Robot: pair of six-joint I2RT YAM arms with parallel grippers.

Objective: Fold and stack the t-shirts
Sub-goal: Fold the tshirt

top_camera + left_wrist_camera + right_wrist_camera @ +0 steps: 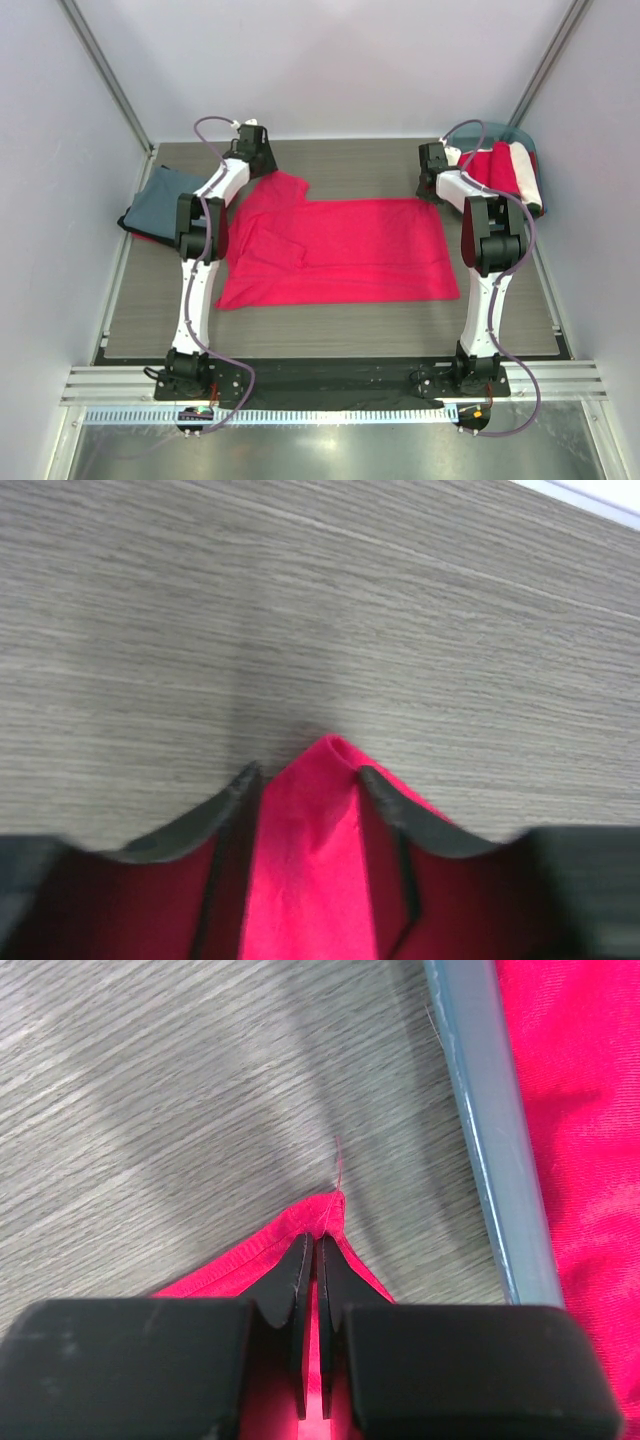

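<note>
Left pincer [305, 777], right pincer [316, 1247] clamp red t-shirt [340, 250] corners.

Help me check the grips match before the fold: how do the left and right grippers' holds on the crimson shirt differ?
The left gripper has its jaws spread around a thick pleat of the crimson shirt; the right gripper has its jaws nearly together on a thin hemmed corner. Ahead of the left lies bare table; the right sits beside the tub's rim. Both are closing on the shirt's far edge.
</note>
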